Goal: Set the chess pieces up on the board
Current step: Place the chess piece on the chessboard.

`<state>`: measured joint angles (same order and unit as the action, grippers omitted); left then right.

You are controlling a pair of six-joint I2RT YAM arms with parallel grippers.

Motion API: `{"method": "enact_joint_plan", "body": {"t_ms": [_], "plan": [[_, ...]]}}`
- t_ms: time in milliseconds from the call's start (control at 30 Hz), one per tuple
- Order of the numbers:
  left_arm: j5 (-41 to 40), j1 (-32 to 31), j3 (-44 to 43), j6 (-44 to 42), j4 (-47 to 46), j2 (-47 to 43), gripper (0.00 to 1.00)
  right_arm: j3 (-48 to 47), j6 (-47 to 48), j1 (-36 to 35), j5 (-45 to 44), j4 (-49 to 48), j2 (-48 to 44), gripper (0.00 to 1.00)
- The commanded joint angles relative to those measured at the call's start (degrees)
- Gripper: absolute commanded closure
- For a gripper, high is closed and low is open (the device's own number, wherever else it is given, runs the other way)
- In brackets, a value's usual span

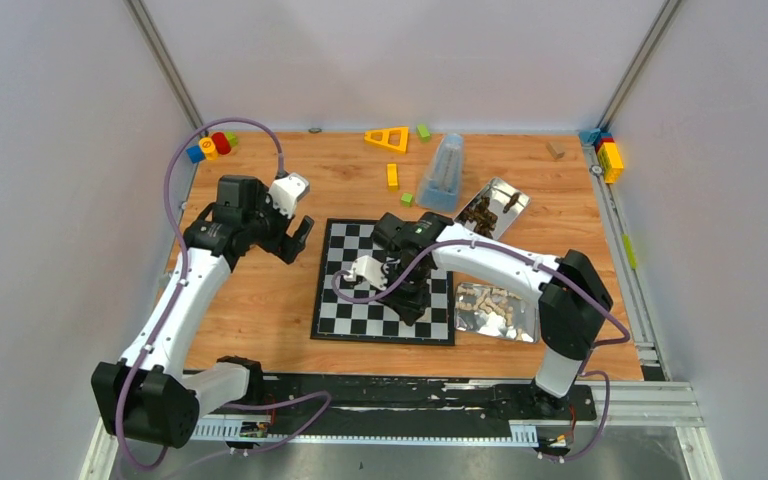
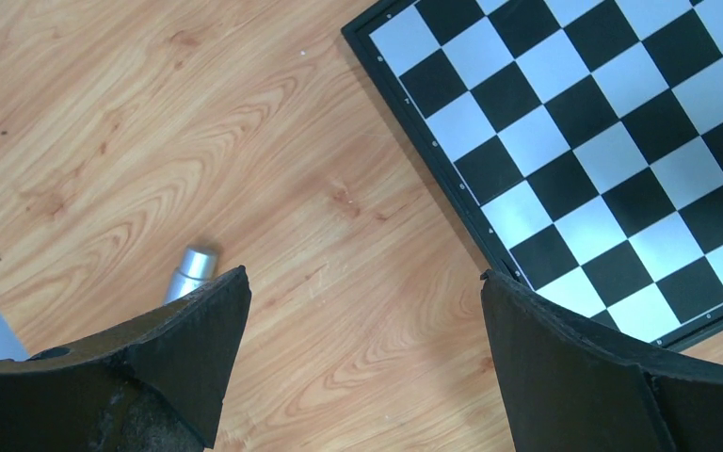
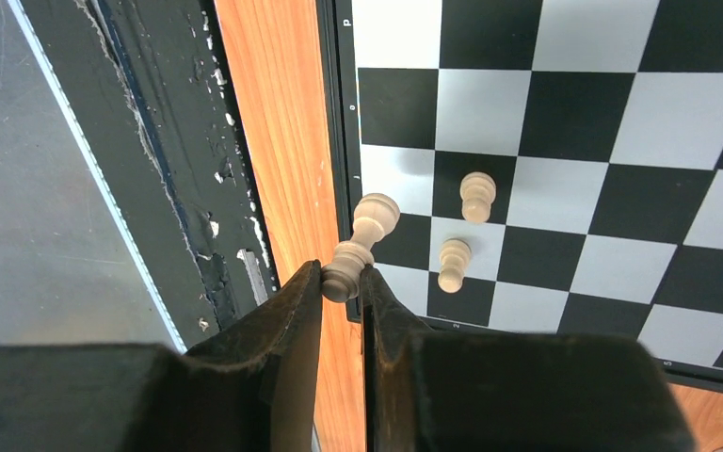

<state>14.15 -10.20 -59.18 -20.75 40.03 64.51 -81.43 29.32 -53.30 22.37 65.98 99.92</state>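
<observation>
Chessman (image 3: 365,235) base-first in right tool (image 3: 341,281)

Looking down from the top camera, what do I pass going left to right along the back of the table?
Pile of red, yellow and blue blocks → yellow triangle → clear blue cup → shiny tin with dark bits inside → little brown block → stack of coloured blocks at the right edge.

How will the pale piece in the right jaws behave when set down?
Probably rigid and light: the held piece is pinched by its head alone. Likely tippy: tall, small foot. On its side, the round profile may roll across the board.
</observation>
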Motion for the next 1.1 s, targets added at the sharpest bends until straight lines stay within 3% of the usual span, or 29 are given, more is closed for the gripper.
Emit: {"method": "enact_joint_plan", "body": {"t_ms": [0,1067], "plan": [[-1.0,1.5,-1.0,3.3,-2.2,-0.2,0.00,-3.8,1.4,-1.4,-1.7,2.5,2.3,0.98],[0.4,1.8,1.0,2.1,-2.7,-2.8,0.00,-9.8,1.4,-2.0,1.0,3.3,10.7,0.96]]}}
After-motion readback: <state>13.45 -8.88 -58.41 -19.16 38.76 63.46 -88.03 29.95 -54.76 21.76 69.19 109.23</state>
